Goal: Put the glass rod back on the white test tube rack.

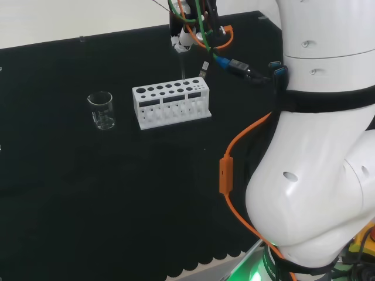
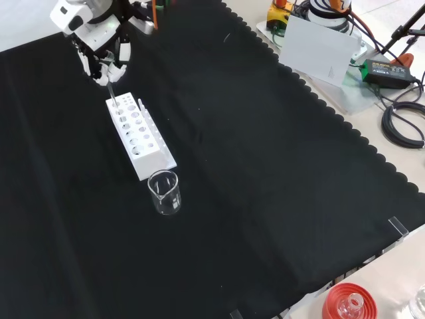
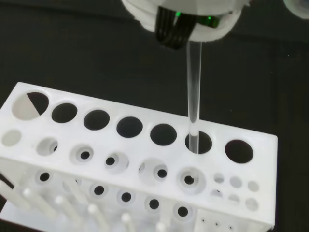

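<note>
In the head view, the black and white robot hand [image 1: 183, 36] hangs above the right end of the white plastic test tube rack [image 1: 171, 104], just right of a clear glass beaker [image 1: 101, 110] on the black cloth surface [image 1: 88, 193]. In the front view, the hand's fingers seem to pinch the thin clear glass rod [image 2: 109, 95] upright over the rack's far end. The wrist view puts the rod's tip just inside a large hole (second from that end), so lowering and release remain, I judge. No readable writing shows.

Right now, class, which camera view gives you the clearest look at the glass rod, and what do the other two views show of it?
The wrist view: the glass rod hangs upright, its lower end entering a hole in the white rack. The front view shows a thin line below the hand. The head view shows only a faint streak above the rack.
</note>
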